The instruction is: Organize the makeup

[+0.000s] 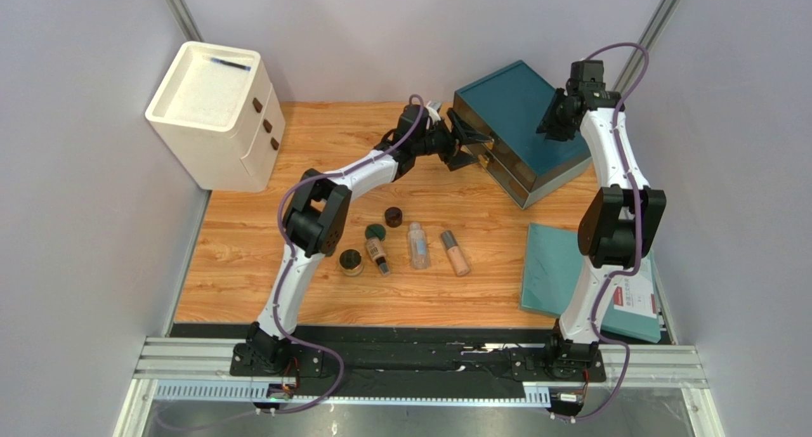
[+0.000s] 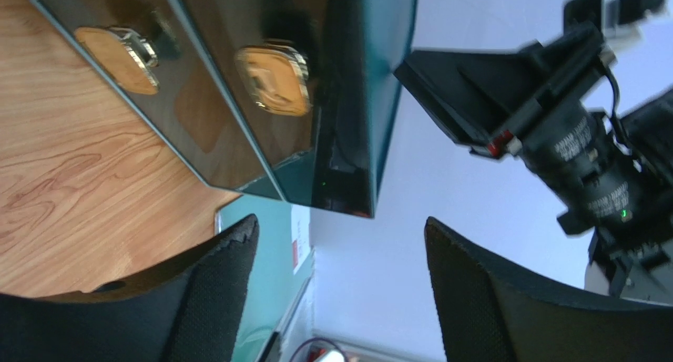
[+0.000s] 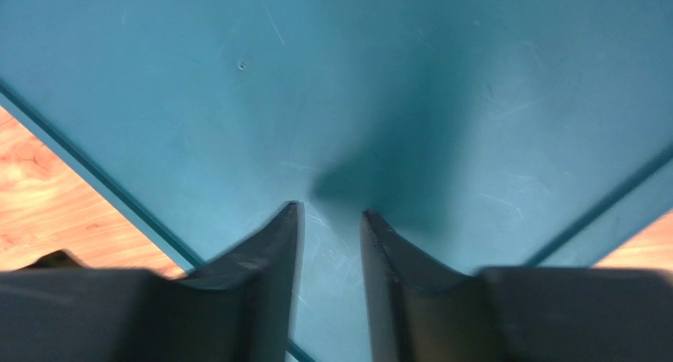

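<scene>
The makeup lies in a loose group mid-table: a peach tube [image 1: 456,252], a clear bottle [image 1: 417,246], a small brown bottle [image 1: 379,255], a dark round jar [image 1: 394,216], a dark green disc [image 1: 375,232] and another round one [image 1: 351,262]. My left gripper [image 1: 469,142] is open and empty [image 2: 340,244], just in front of the teal drawer box [image 1: 519,128]. The box's gold knobs [image 2: 272,78] show in the left wrist view. My right gripper [image 1: 553,115] sits on the box's top [image 3: 395,86]. Its jaws are only slightly apart [image 3: 332,214] and hold nothing.
A white drawer cabinet [image 1: 217,114] stands at the back left. A flat teal panel [image 1: 562,270] with a printed card [image 1: 637,299] lies at the right, beside the right arm. Grey walls close in the table on three sides.
</scene>
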